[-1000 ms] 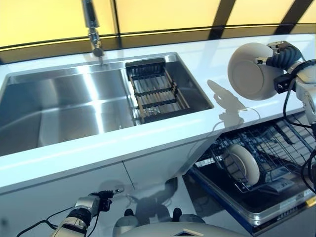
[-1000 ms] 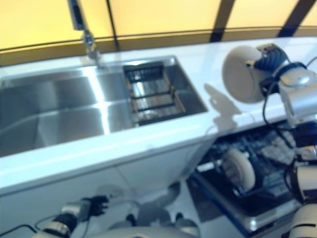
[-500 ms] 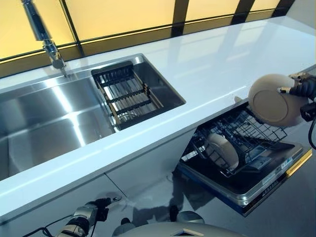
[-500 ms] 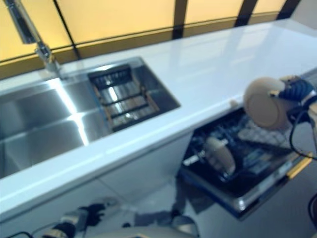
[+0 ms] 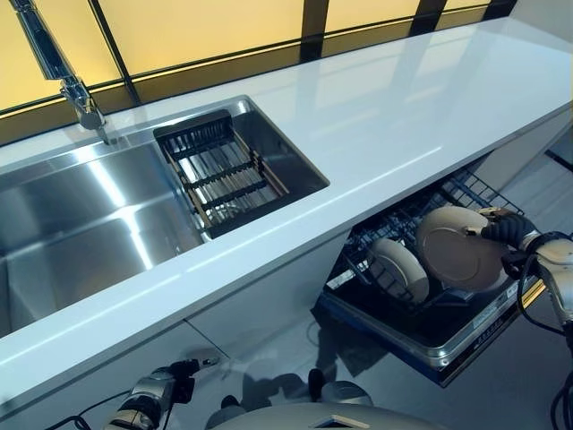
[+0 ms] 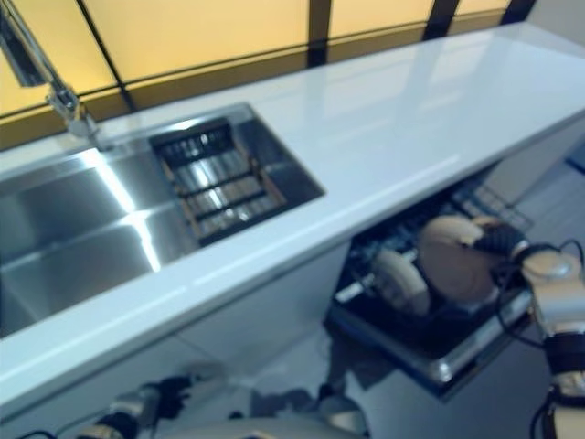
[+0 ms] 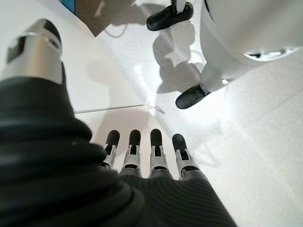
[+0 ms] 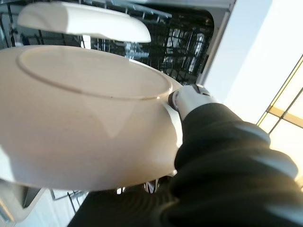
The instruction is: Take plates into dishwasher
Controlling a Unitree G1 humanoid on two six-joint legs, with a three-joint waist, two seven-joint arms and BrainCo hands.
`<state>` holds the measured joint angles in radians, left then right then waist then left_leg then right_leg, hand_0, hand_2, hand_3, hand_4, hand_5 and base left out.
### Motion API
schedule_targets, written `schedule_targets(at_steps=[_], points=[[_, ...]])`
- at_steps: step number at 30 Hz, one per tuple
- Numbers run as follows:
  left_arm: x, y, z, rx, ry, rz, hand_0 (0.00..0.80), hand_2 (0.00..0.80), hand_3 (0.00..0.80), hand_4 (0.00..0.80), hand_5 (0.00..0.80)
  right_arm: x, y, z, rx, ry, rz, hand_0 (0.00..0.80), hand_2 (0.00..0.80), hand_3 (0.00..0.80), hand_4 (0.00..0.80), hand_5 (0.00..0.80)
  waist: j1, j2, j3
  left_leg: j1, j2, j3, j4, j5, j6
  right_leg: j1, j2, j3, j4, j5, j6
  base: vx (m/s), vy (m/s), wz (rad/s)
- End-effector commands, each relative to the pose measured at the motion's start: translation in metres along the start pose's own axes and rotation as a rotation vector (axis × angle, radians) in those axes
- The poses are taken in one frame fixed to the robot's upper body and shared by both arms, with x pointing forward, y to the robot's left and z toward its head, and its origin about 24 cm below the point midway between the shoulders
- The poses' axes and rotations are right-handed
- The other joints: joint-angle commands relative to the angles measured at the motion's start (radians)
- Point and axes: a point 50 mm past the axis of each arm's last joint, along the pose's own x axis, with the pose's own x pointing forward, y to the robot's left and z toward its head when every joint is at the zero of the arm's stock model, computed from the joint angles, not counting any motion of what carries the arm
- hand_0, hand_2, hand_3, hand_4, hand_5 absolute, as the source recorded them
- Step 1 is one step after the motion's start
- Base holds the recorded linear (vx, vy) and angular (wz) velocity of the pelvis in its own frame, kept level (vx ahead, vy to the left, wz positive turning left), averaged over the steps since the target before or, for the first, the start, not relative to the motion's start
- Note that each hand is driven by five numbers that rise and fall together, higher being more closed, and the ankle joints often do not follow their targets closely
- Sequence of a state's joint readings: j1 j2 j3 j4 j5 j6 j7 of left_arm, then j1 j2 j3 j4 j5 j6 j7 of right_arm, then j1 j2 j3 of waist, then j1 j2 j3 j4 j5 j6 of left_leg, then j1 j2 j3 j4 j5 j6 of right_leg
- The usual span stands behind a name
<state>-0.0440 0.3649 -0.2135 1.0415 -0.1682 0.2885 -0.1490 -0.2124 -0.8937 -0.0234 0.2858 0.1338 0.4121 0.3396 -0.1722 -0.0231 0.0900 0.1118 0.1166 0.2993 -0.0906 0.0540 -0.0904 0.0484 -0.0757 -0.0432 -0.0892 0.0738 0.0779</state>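
Cream-coloured plate (image 5: 459,248) is being lowered into the dishwasher rack (image 5: 421,269) now, with its underside facing left, and the right hand (image 5: 503,229) is clamped on its right rim. From the right wrist view you can see the thumb (image 8: 189,98) pressed against the plate's back, right by the foot ring; the fingers on the other side are hidden behind the plate, but the grip is clearly on it. Just to the left of it sits a second plate (image 5: 399,270), upright in the wire rack, close to the held one; I can't tell whether the two touch.

The rack is pulled out over the open dishwasher door (image 5: 466,345), under the right part of the white countertop (image 5: 394,116). Further left on the counter there's the steel sink (image 5: 107,215) with a slatted drain rack (image 5: 222,172) sitting in its right end, and the faucet (image 5: 58,67) at the far side.

Left hand (image 7: 142,156) hangs low near the floor (image 7: 255,127), fingers straight and relaxed, holding nothing.
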Motion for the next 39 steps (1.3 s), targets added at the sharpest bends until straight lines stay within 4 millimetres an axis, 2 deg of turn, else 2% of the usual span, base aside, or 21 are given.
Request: schedule_targets(at_steps=[1, 5, 20, 28, 36, 37, 38, 39], points=[[-0.003, 0.013, 0.022, 0.026, -0.045, 0.032, 0.0, 0.0, 0.0, 0.0, 0.0, 0.004, -0.001, 0.014, -0.037, -0.086, -0.057, 0.8, 0.8, 0.8, 0.8, 0.8, 0.031, -0.021, 0.016, 0.034, 0.002, -0.037, 0.007, -0.046, 0.035, -0.002, -0.044, -0.056, 0.037, 0.006, 0.062, -0.017, -0.034, 0.01], [-0.003, 0.013, 0.022, 0.03, -0.047, 0.033, 0.0, 0.0, 0.0, 0.0, 0.0, 0.009, 0.007, 0.009, -0.035, -0.068, -0.06, 0.8, 0.8, 0.8, 0.8, 0.8, 0.039, -0.012, 0.022, 0.037, 0.001, -0.042, 0.007, -0.047, 0.033, 0.004, -0.048, -0.065, 0.035, 0.005, 0.062, 0.001, -0.039, 0.01], [-0.004, 0.01, 0.031, 0.038, -0.054, 0.036, 0.0, 0.0, 0.0, 0.0, 0.0, 0.023, 0.015, 0.014, -0.053, -0.043, -0.097, 0.8, 0.8, 0.8, 0.8, 0.8, 0.061, 0.011, 0.035, 0.027, 0.005, -0.054, 0.01, -0.04, 0.021, 0.007, -0.057, -0.087, 0.028, 0.004, 0.06, -0.007, -0.027, 0.05], [-0.004, 0.006, 0.037, 0.046, -0.058, 0.029, 0.0, 0.0, 0.0, 0.0, 0.0, 0.034, 0.029, 0.013, -0.062, -0.004, -0.068, 0.8, 0.8, 0.8, 0.8, 0.8, 0.074, 0.026, 0.042, 0.025, 0.004, -0.059, 0.011, -0.035, 0.015, 0.012, -0.065, -0.101, 0.025, 0.005, 0.059, 0.0, 0.0, 0.0], [-0.004, 0.004, 0.04, 0.055, -0.068, 0.016, 0.0, 0.0, 0.0, 0.0, 0.0, 0.041, 0.042, 0.001, -0.088, 0.072, -0.004, 0.8, 0.8, 0.8, 0.8, 0.8, 0.085, 0.034, 0.046, 0.023, -0.001, -0.064, 0.011, -0.035, 0.014, 0.013, -0.073, -0.109, 0.027, 0.005, 0.059, 0.0, 0.009, 0.03], [-0.004, 0.004, 0.041, 0.057, -0.069, 0.014, 0.0, 0.0, 0.0, 0.0, 0.0, 0.041, 0.042, 0.0, -0.088, 0.082, -0.002, 0.718, 0.718, 0.718, 0.718, 0.718, 0.086, 0.034, 0.047, 0.024, -0.001, -0.064, 0.011, -0.035, 0.014, 0.014, -0.073, -0.111, 0.028, 0.006, 0.058, 0.008, 0.011, 0.05], [-0.004, 0.004, 0.041, 0.059, -0.068, 0.012, 0.0, 0.0, 0.0, 0.0, 0.0, 0.041, 0.042, -0.002, -0.09, 0.09, -0.014, 0.386, 0.386, 0.386, 0.386, 0.386, 0.087, 0.034, 0.047, 0.025, -0.001, -0.064, 0.011, -0.034, 0.014, 0.015, -0.073, -0.111, 0.028, 0.006, 0.058, 0.015, 0.011, 0.05], [-0.004, 0.004, 0.041, 0.058, -0.067, 0.011, 0.0, 0.0, 0.0, 0.0, 0.0, 0.041, 0.042, -0.003, -0.081, 0.099, -0.013, 0.0, 0.0, 0.0, 0.0, 0.0, 0.086, 0.034, 0.047, 0.025, -0.001, -0.063, 0.011, -0.035, 0.014, 0.016, -0.073, -0.111, 0.028, 0.005, 0.058, 0.019, 0.013, 0.04]])
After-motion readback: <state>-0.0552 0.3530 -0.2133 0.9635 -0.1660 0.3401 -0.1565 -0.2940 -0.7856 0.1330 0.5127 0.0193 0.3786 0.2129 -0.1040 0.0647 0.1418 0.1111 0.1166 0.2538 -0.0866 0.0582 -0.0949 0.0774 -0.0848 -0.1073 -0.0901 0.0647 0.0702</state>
